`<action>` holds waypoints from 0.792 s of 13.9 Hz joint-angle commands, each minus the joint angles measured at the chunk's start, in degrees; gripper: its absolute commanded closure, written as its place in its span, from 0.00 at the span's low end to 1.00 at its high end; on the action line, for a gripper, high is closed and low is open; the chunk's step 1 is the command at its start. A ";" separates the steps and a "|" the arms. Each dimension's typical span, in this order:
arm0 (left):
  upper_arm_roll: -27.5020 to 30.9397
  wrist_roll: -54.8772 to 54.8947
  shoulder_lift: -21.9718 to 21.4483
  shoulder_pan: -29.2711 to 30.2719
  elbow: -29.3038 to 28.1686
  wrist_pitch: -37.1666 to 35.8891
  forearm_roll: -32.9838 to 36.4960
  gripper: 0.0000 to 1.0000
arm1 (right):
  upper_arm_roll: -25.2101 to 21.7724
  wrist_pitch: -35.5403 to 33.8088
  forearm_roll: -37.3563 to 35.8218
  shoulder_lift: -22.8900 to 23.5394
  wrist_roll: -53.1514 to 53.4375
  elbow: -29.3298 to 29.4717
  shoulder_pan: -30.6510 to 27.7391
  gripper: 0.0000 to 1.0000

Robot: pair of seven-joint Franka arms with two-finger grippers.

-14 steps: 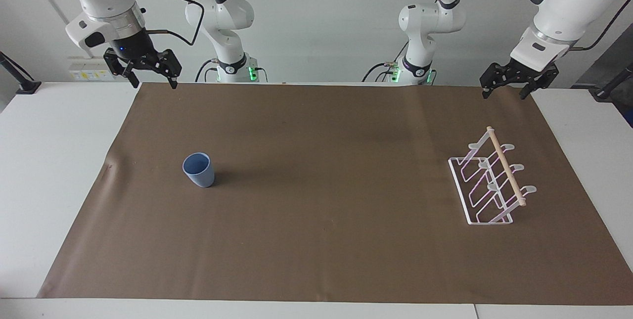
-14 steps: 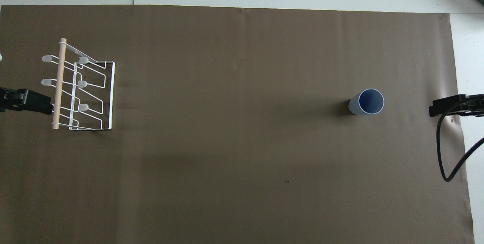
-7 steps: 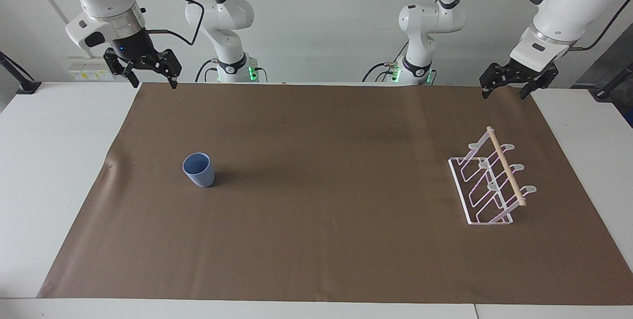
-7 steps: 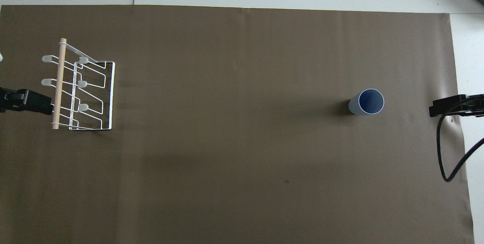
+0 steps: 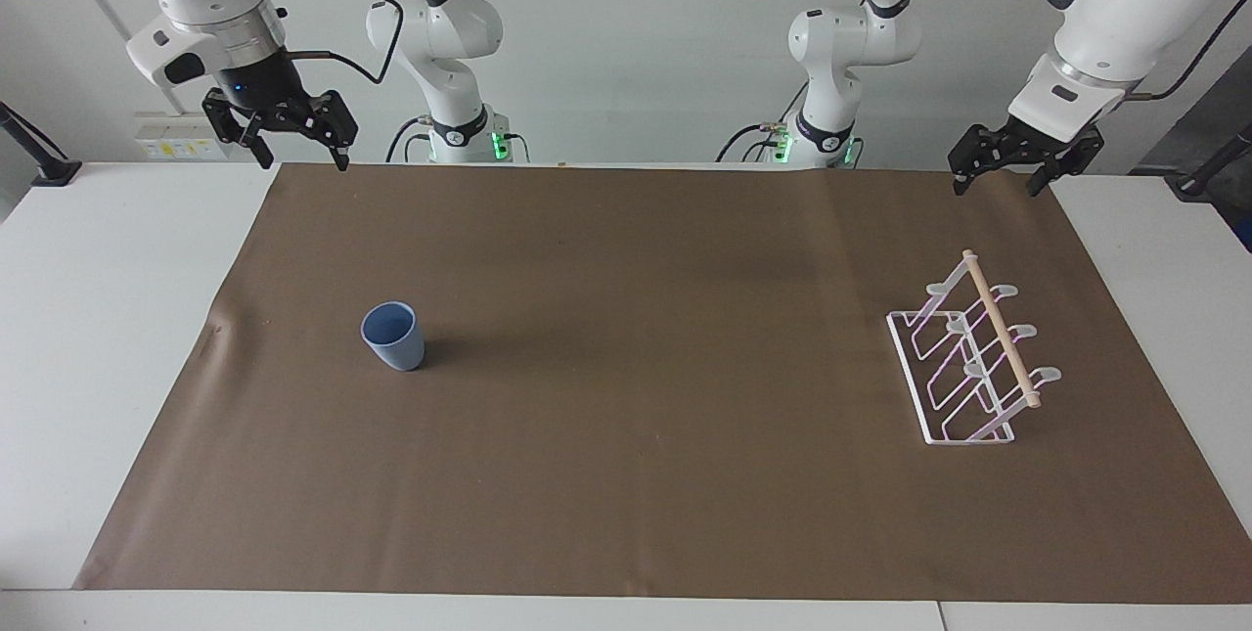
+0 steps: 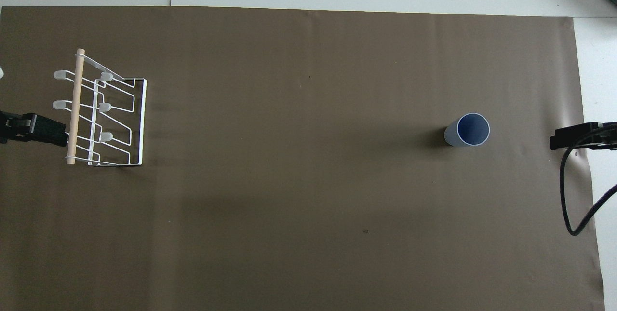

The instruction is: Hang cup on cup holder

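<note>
Because it is a small light blue tumbler of matte plastic [image 5: 393,336], without handle and wider at the rim than at the base, the cup should be light and stiff, and not fragile. Its smooth tapered wall may slip upward out of a pinch, so I would take it across the wall a little under the rim, or with one finger inside and one outside the rim. It stands upright, mouth up, on the brown paper sheet [image 5: 646,474] that covers the desk, toward the right arm's end, about midway between the sheet's edge near the robots and the edge away from them. To hang, it must probably be turned mouth down over a prong.

Well apart from it, close to the sheet's edge at the left arm's end of the desk, stands the white wire cup holder [image 5: 963,357]: a rectangular base of thin stiff wire, slanted looped prongs with rounded tips, and a light wooden dowel along the top. No cup hangs on it, and it looks light enough to slide if pushed.

Right tool [image 5: 290,140] hangs released and empty over the sheet's right-arm end, about level with the cup. Left tool [image 5: 1000,168] waits, also released and empty, over the sheet's left-arm end, by the cup holder.
</note>
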 commanded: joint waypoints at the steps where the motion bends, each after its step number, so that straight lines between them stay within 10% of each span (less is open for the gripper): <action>1: 0.00 -0.69 -0.98 0.08 -0.95 -0.10 -0.33 0.00 | 0.07 1.75 -0.51 -2.63 0.52 -4.56 0.07 0.00; 11: 0.00 -0.78 -0.98 0.08 -0.95 -0.02 -0.33 0.00 | -0.02 17.10 2.12 0.88 -6.87 -12.72 -2.92 0.00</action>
